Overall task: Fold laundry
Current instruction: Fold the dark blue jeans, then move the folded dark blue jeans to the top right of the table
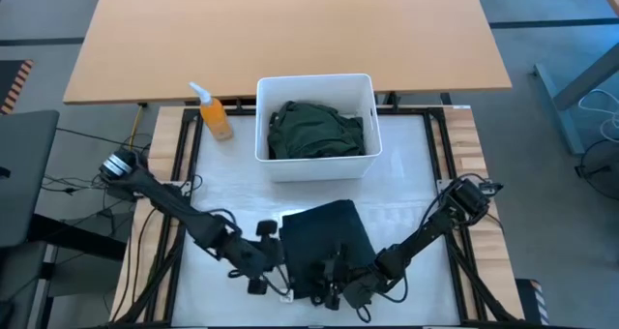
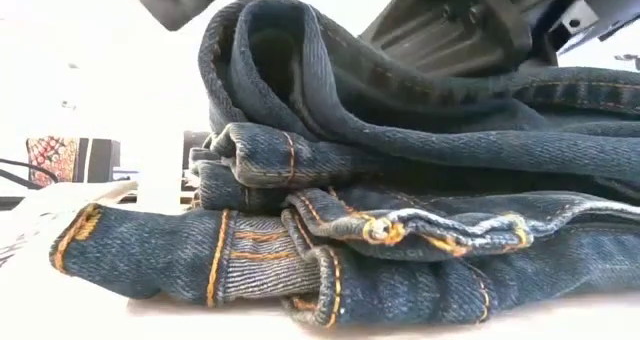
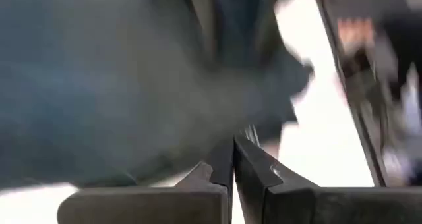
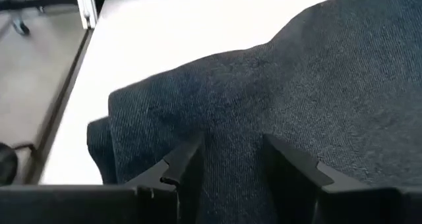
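At the table's near edge lies a folded pair of dark blue jeans (image 1: 329,244), stacked in several layers with orange stitching and a metal rivet showing in the low view (image 2: 400,180). Both grippers work at its near end. The right gripper (image 1: 340,292) sits over the denim with its 2 fingers (image 4: 188,168) apart, the cloth lying between and under them; whether they pinch it cannot be told. The left gripper (image 1: 263,261) is at the jeans' left edge, its fingers (image 3: 221,174) pressed together, and it cannot be told if any cloth is caught. Farther back, a white bin (image 1: 314,82) holds a crumpled dark green garment (image 1: 314,131). Beside the bin's left stands an orange spray bottle (image 1: 213,113). Beyond is a wooden table (image 1: 290,29).
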{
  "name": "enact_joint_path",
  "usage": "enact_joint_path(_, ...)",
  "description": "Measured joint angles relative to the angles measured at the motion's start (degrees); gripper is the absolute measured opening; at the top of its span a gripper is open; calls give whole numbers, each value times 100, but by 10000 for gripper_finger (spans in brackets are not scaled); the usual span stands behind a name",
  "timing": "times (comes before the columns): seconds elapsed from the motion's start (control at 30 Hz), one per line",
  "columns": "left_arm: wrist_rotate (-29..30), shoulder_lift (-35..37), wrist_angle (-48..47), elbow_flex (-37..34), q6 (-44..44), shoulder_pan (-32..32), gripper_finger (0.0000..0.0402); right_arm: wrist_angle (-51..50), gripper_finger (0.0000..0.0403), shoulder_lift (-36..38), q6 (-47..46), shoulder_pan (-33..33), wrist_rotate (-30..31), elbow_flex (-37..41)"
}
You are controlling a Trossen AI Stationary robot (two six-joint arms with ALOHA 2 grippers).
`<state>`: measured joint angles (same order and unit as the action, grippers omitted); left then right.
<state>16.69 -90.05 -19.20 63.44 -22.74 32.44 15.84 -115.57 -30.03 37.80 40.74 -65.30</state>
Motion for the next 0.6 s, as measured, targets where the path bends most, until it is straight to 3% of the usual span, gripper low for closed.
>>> enact_joint_path(0.1, 721, -8, 201, 11, 287, -86, 0, 0, 178, 0, 267, -2, -20, 0)
enact_joint_path(0.2, 980, -241, 182, -2, 353, -353, 0, 8, 178, 0, 437, -1, -56, 2)
enact_joint_path(0.4, 824, -852, 148, -11, 408, -887, 0, 33, 178, 0, 510, 133, -243, 4)
enact_joint_path(0.6, 351, -943, 253, -7, 450, -1095, 0, -19, 178, 225, 1084, 331, -172, -66)
